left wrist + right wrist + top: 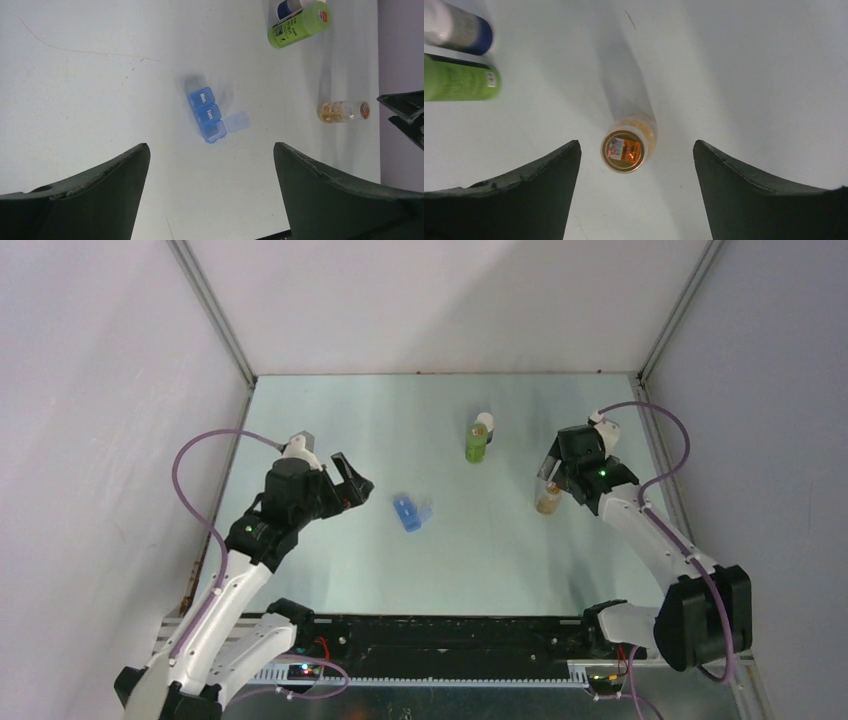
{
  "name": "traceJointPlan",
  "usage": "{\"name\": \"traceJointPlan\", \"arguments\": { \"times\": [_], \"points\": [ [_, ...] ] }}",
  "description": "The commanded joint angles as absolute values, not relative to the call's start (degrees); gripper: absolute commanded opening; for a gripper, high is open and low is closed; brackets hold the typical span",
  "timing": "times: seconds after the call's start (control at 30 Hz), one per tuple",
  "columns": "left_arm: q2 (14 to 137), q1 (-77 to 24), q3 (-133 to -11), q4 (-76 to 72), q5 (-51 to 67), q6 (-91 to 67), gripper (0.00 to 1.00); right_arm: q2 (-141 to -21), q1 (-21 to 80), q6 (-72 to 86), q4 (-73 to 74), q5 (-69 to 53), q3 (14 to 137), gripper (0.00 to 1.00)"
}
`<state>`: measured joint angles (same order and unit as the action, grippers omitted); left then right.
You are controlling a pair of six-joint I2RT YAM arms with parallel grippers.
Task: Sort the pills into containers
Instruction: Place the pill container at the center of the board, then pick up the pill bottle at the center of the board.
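Note:
A blue pill organizer (408,512) (207,115) lies mid-table with one end lid flipped open; two lids read Mon. and Tues. A small clear bottle of amber pills (548,499) (626,147) (343,111) stands upright with a gold cap on. My right gripper (636,162) (553,475) hovers directly above it, open, jaws well apart on either side, touching nothing. My left gripper (211,165) (355,485) is open and empty, left of the organizer. No loose pills show.
A green bottle (477,444) (299,25) (460,80) and a white bottle with a blue band (485,424) (455,27) stand together at the back centre. Enclosure walls close in both sides and the back; a black rail runs along the near edge.

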<state>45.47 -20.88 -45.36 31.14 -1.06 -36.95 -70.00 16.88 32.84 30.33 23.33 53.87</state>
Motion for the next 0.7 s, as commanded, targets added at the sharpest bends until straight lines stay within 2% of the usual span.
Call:
{"name": "traceJointPlan", "arguments": {
  "times": [0.0, 0.23, 0.53, 0.67],
  "points": [
    [46.63, -20.84, -47.87, 30.18, 0.77, -35.25, 0.99, -73.84, 16.3, 32.46, 29.93, 23.14, 53.54, 0.86],
    [47.34, -20.83, -48.43, 29.96, 1.71, -35.26, 0.99, -77.72, 16.26, 31.68, 29.71, 21.54, 53.87, 0.79],
    [47.87, -20.88, -50.65, 29.43, 0.22, -33.65, 0.99, -80.98, 17.05, 32.84, 33.88, 18.8, 57.6, 0.57],
    [48.66, -20.87, -51.14, 28.04, -1.67, -31.1, 0.99, -80.57, 17.19, 33.36, 36.02, 18.98, 58.68, 0.38]
  ]
}}
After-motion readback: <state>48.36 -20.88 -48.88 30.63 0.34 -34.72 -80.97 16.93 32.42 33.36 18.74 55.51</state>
